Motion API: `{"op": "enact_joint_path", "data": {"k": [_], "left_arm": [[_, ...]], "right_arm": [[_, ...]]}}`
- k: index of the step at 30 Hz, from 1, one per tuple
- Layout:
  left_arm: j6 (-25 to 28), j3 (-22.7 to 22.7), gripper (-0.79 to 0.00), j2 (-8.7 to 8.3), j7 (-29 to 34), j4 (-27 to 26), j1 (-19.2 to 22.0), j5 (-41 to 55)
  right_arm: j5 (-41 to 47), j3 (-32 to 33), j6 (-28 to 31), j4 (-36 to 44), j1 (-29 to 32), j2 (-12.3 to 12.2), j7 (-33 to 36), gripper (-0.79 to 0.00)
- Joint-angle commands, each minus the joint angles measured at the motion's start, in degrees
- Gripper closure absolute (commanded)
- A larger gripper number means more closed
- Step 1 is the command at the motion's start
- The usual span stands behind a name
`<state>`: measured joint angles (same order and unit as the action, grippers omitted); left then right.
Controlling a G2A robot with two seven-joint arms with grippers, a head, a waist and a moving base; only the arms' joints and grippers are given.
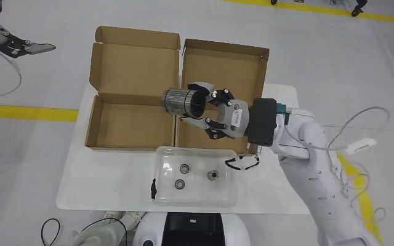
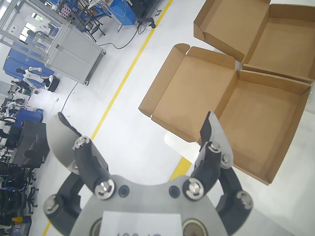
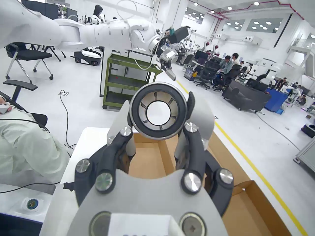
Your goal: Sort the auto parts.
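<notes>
A large ribbed metal cylinder [image 1: 181, 102] with a hollow bore [image 3: 157, 131] is held level in the air, and my right gripper [image 1: 198, 103] [image 3: 158, 111] is shut on it. It hangs above the seam between two open cardboard boxes, the left box [image 1: 132, 126] [image 2: 258, 116] and the right box [image 1: 228, 67] [image 2: 278, 45]; both look bare inside. My left gripper [image 1: 31, 47] [image 2: 135, 121] [image 3: 169, 71] is open and holds nothing, off past the table's far left, above the floor.
A clear plastic bin [image 1: 197, 149] stands at the table's front edge, holding two small bearings [image 1: 184, 167] [image 1: 180, 184] and a small metal part [image 1: 213, 176]. The white table [image 1: 80, 178] has free surface left of the bin. A cable [image 1: 237, 163] dangles from the right wrist.
</notes>
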<state>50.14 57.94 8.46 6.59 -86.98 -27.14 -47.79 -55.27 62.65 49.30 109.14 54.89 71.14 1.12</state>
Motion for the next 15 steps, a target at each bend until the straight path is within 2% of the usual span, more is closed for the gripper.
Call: {"op": "enact_joint_path", "data": {"k": [1,8,15], "left_arm": [[0.0,0.0,-0.785,0.00,0.0,0.0,0.0,0.0],[0.0,0.0,-0.785,0.00,0.0,0.0,0.0,0.0],[0.0,0.0,-0.785,0.00,0.0,0.0,0.0,0.0]], "right_arm": [[0.3,0.2,-0.1,0.3,-0.9,0.0,-0.1,0.000],[-0.1,0.1,0.2,1.0,-3.0,0.2,-1.4,0.000],[-2.1,0.0,0.1,0.7,-1.6,0.2,-2.0,0.000]]}}
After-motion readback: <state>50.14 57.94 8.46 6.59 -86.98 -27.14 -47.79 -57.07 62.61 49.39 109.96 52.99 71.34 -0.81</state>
